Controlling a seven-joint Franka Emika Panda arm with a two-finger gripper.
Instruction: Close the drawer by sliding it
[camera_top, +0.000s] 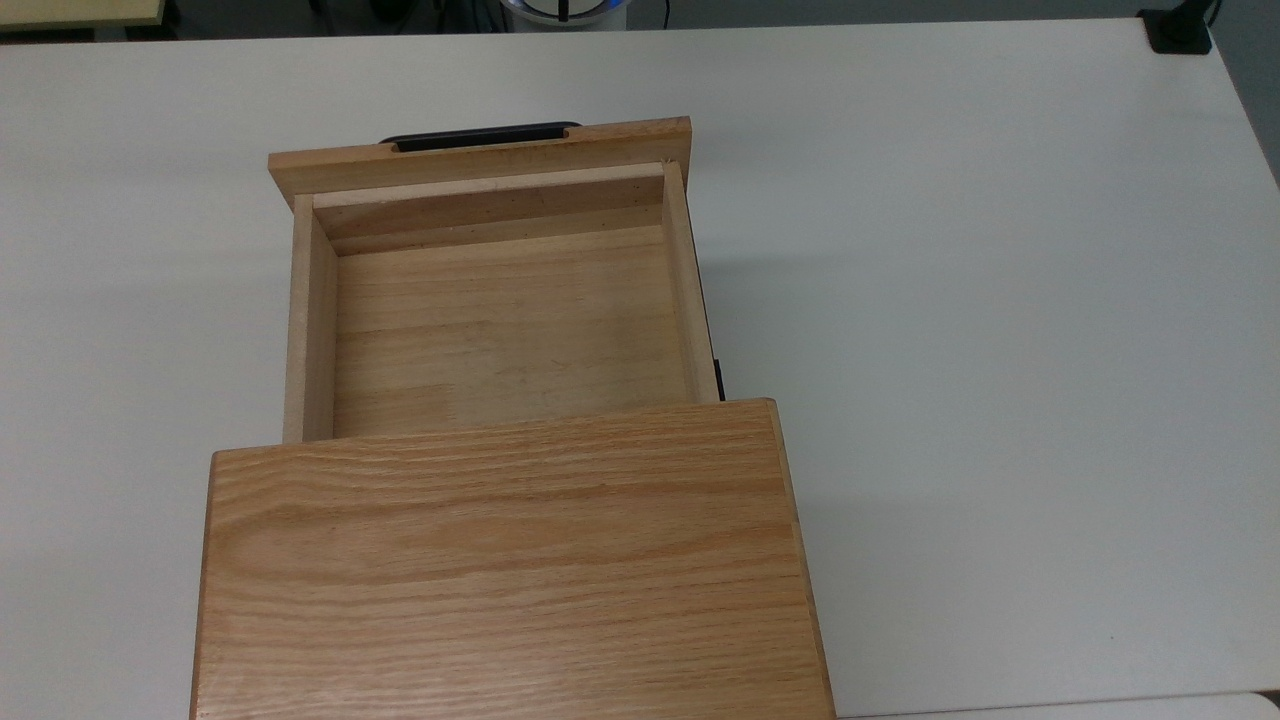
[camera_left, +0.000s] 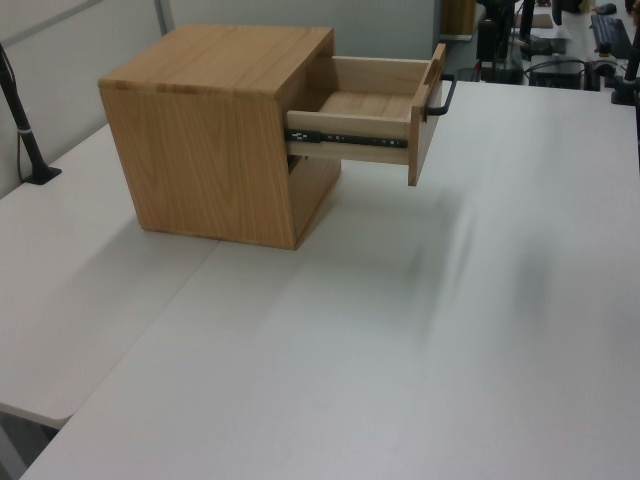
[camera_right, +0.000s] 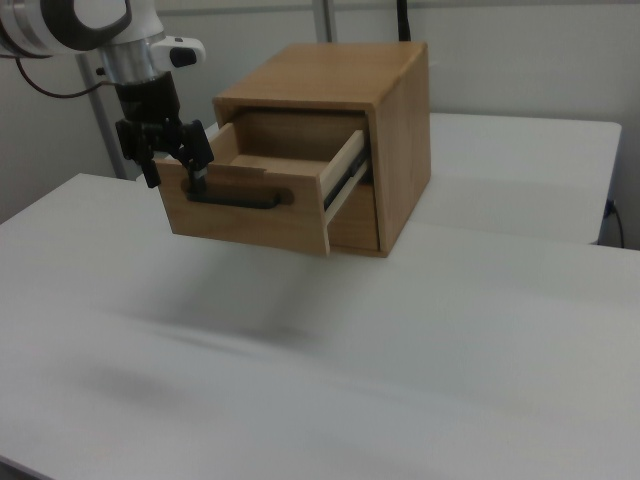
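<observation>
The drawer (camera_top: 500, 330) is a light wooden tray, empty, pulled far out of the oak cabinet (camera_top: 510, 560). Its black bar handle (camera_top: 480, 135) sits on the wide front panel, toward the top view's upper edge. In the left view the drawer (camera_left: 370, 105) sticks out to the right on a black slide rail, handle (camera_left: 447, 97) at its end. In the right view my gripper (camera_right: 175, 175) hangs in front of the left end of the drawer's front panel (camera_right: 250, 225), fingers open and pointing down, one fingertip (camera_right: 198, 180) close to the handle's (camera_right: 235, 200) left end.
The cabinet stands on a white table (camera_top: 1000, 300) with wide free surface around it. A black clamp (camera_top: 1180, 30) sits at the table's far corner in the top view. A black post (camera_left: 25, 130) rises at the left view's left edge.
</observation>
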